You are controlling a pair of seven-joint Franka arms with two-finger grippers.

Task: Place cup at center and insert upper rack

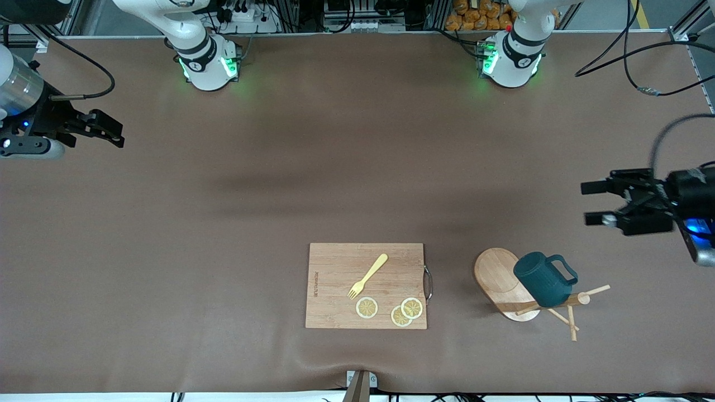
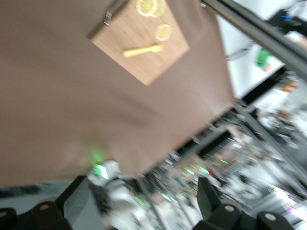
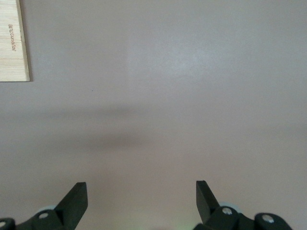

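Tabletop [image 1: 223, 223]: being covered by brown mat.
Cup [image 1: 543, 278]: being carried on upper rack [image 1: 503, 282] peg.
Left gripper [image 1: 593, 203]: fingers being held released, over mat.
Right gripper [image 1: 114, 129]: fingers being held released, over mat.

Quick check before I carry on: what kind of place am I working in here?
Most likely a robotics lab bench staged as a kitchen. A brown-covered table holds a cutting board with a fork and lemon slices, plus a cup on a mug rack, with cables and aluminium framing around.
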